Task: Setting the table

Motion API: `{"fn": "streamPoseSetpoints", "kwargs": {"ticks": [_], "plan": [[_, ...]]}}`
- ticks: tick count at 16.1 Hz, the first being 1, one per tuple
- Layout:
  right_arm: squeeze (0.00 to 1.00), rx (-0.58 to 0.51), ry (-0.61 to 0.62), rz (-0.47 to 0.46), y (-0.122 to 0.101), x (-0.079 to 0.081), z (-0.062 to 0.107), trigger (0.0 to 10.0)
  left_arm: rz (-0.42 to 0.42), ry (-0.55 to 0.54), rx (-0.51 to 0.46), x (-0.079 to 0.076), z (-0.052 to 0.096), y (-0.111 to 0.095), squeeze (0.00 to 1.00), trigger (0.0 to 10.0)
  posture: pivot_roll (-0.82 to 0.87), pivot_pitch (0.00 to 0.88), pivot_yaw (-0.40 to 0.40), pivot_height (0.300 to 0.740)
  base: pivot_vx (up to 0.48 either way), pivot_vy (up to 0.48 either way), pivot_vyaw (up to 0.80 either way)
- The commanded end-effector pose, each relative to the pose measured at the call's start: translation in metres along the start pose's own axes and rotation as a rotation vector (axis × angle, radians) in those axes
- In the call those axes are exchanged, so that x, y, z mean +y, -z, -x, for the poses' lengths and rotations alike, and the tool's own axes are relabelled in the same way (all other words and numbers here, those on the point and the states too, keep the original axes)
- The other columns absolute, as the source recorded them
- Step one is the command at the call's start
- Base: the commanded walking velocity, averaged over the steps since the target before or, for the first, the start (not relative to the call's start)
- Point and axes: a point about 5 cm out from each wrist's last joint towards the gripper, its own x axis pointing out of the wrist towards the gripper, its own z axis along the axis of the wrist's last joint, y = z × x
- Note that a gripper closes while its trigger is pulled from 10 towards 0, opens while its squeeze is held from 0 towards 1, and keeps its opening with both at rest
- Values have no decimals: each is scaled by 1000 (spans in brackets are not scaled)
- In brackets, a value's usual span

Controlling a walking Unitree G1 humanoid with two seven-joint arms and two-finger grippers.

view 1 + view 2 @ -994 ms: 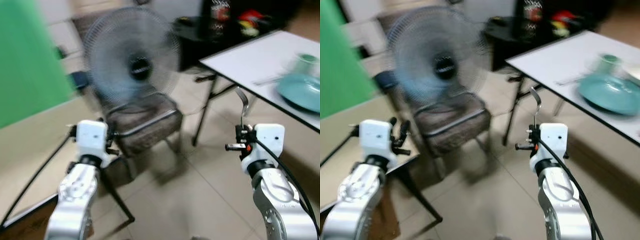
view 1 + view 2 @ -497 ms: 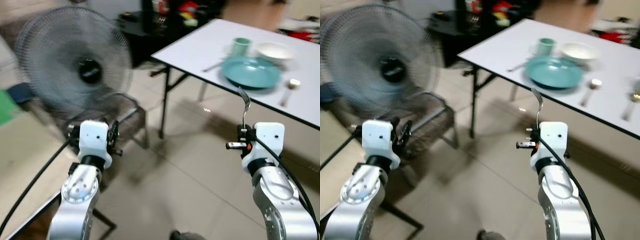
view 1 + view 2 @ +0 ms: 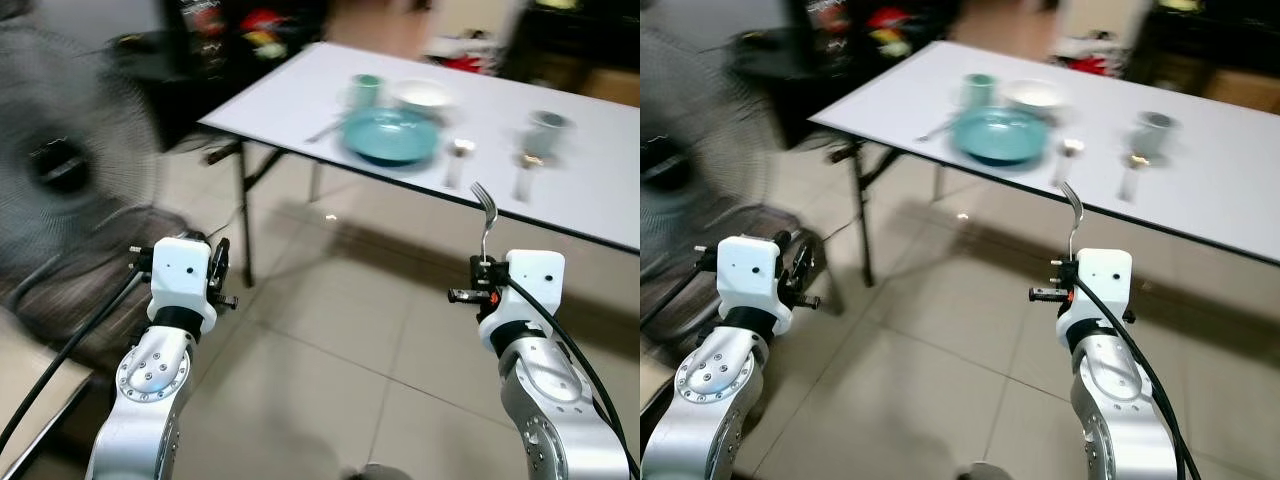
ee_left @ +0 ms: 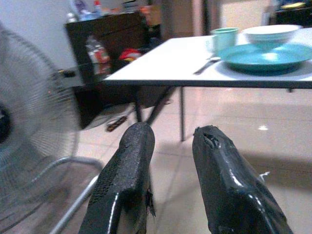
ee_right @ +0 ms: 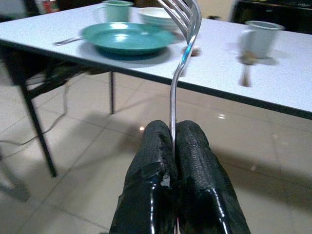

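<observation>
My right gripper [image 3: 483,272] is shut on the handle of a silver fork [image 3: 484,215], which stands upright with its tines up [image 5: 181,58]. It hovers over the floor, short of the white table [image 3: 590,195]. On the table lie a teal plate [image 3: 391,136], a teal cup [image 3: 364,90], a white bowl [image 3: 421,95], a spoon [image 3: 458,160] right of the plate, and farther right a pale mug [image 3: 545,122] with a second spoon [image 3: 523,178]. My left gripper [image 4: 173,139] is open, holds nothing and is raised at the left.
A standing fan [image 3: 55,170] and a chair [image 3: 95,285] are close on the left. A dark cabinet [image 3: 205,45] with bottles stands behind the table's left end. Black folding table legs [image 3: 245,215] hold up the near corner. Tiled floor [image 3: 340,350] lies between me and the table.
The view has swung right: fan and chair slid to the left edge and the table with its second mug and spoon came into view. Both arms hold the same pose, fork still gripped.
</observation>
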Motion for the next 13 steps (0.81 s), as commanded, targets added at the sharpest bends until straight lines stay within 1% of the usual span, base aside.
{"fn": "streamPoseSetpoints", "kwargs": {"ticks": [1,2,3,4,5,6,7,8,10,11,13], "plan": [[0,-4,25,-4,-1,-4,-1,10000,7,26,-6,-4,-2,-3,0,10000,-31,0,4,740,0,0,-756],[0,-12,26,-4,-2,-1,-2,10000,36,51,4,-5,-3,-2,0,10000,-33,0,15,740,0,0,-756],[0,-19,24,-2,-4,1,-2,10000,-5,86,3,-7,-4,-3,0,10000,-38,0,35,740,0,0,-756],[0,-18,21,-1,-5,2,-3,10000,-13,96,-7,-8,-5,-4,0,10000,-42,0,48,740,0,0,-756],[0,-4,32,8,-4,0,-3,10000,-10,72,-10,-8,-10,-3,0,10000,-41,0,34,740,0,0,-756],[0,4,42,10,-3,-2,-3,10000,-5,59,-14,-6,-10,-3,0,10000,-41,0,34,740,0,0,-756],[0,-7,27,7,-6,0,-5,10000,1,42,-14,-3,-8,-4,0,10000,-33,0,40,740,0,0,-756],[0,-17,17,10,-6,2,-9,10000,23,45,-8,-3,-7,-3,0,10000,-30,0,33,740,0,0,-763],[0,-19,14,20,-7,4,-12,10000,26,58,-10,-4,-6,-2,0,10000,-32,0,28,740,0,0,-759],[0,-32,-16,31,-12,7,-12,10000,34,50,-5,-3,-4,-1,0,10000,-29,0,24,740,0,0,-756],[0,-32,-88,64,-9,14,-12,10000,25,14,16,1,0,4,0,10000,-23,0,-1,740,0,0,0]]}}
